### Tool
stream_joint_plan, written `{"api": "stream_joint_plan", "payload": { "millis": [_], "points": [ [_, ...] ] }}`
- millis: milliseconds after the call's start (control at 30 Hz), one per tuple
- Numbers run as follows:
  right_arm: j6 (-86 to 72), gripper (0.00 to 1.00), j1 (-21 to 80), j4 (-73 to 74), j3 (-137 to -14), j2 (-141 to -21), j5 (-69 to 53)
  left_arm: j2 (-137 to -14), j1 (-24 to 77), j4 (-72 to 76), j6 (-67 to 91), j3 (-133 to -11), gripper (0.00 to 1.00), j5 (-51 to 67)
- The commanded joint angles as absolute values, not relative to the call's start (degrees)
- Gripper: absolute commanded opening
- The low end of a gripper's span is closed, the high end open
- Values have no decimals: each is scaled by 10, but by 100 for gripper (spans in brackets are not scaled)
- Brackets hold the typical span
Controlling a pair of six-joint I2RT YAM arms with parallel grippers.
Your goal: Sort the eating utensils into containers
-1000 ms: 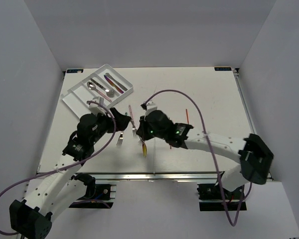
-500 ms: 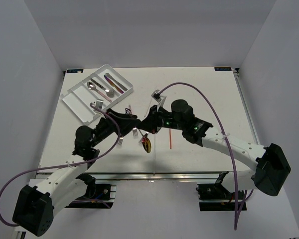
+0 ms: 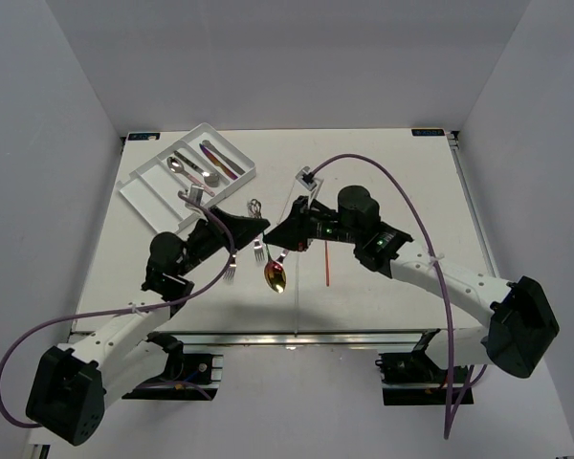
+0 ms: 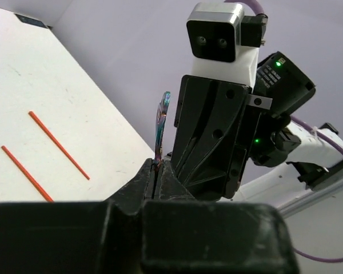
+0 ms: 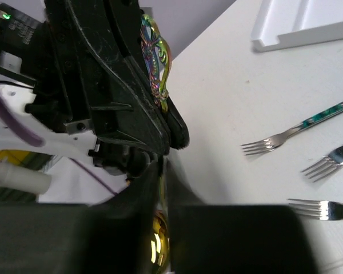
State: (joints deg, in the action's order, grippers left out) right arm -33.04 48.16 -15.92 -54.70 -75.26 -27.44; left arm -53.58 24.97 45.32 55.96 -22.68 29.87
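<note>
The two arms meet in the middle of the top view, high over the table (image 3: 392, 172). Between them is one spoon (image 3: 274, 275). It has a gold and red bowl and a shiny rainbow handle. It is up off the table. The bowl hangs toward the bottom of the frame and the handle end points toward the top.

The left pincer (image 3: 259, 226) is pinched tight on the handle. In its own view the thin handle (image 4: 162, 123) sticks up out of its closed tips. The right pincer (image 3: 275, 246) is almost fully closed too, lower down the spoon. In its own view the bowl (image 5: 157, 246) peeks out at the bottom edge, between its tips. So both seem to hold the same spoon.

This looks like a pass from one arm to the other. The tray (image 3: 145, 196) sits in the upper left, on the left arm's side. A few pieces lie in its slots.

Next, I think the right pincer must open and back away. The left one must hold on tight. Then it can carry the spoon up and left to the tray and lay it in a slot.

A fork (image 3: 231, 271) lies on the table just left of the spoon. A red stick (image 3: 325, 263) lies to the right. They are not sorted yet.
</note>
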Motion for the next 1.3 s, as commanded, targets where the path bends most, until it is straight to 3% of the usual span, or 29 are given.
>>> {"api": "stream_joint_plan", "payload": {
  "millis": [0, 33, 133, 167, 200, 233, 400, 667, 967, 1133, 1267],
  "points": [
    [-333, 24, 448, -186, -534, -737, -249, -526, 252, 343, 506, -293, 0, 228],
    [-335, 47, 440, -178, -529, -732, -235, -526, 252, 311, 498, -307, 0, 197],
    [-321, 89, 406, -105, -511, -702, -116, -556, 251, 131, 461, -401, 0, 7],
    [-312, 89, 396, -82, -510, -688, -33, -572, 251, 34, 456, -432, 0, -63],
    [-295, 89, 393, -62, -507, -682, -2, -590, 249, 6, 452, -458, 0, -169],
    [-287, 89, 389, -35, -505, -676, 32, -633, 243, -16, 449, -500, 0, -202],
    [-254, 89, 367, -13, -494, -650, 54, -811, 155, -46, 399, -659, 0, -242],
    [-208, 90, 359, -1, -460, -609, 54, -1098, 5, -18, 334, -899, 0, -40],
    [-200, 89, 358, -1, -456, -606, 50, -1209, -60, -4, 351, -971, 0, 68],
    [-200, 89, 358, -1, -454, -612, 53, -1244, -66, 12, 367, -968, 21, 91],
    [-200, 89, 358, -1, -460, -623, 51, -1245, -66, 29, 385, -948, 55, 103]
  ]
}}
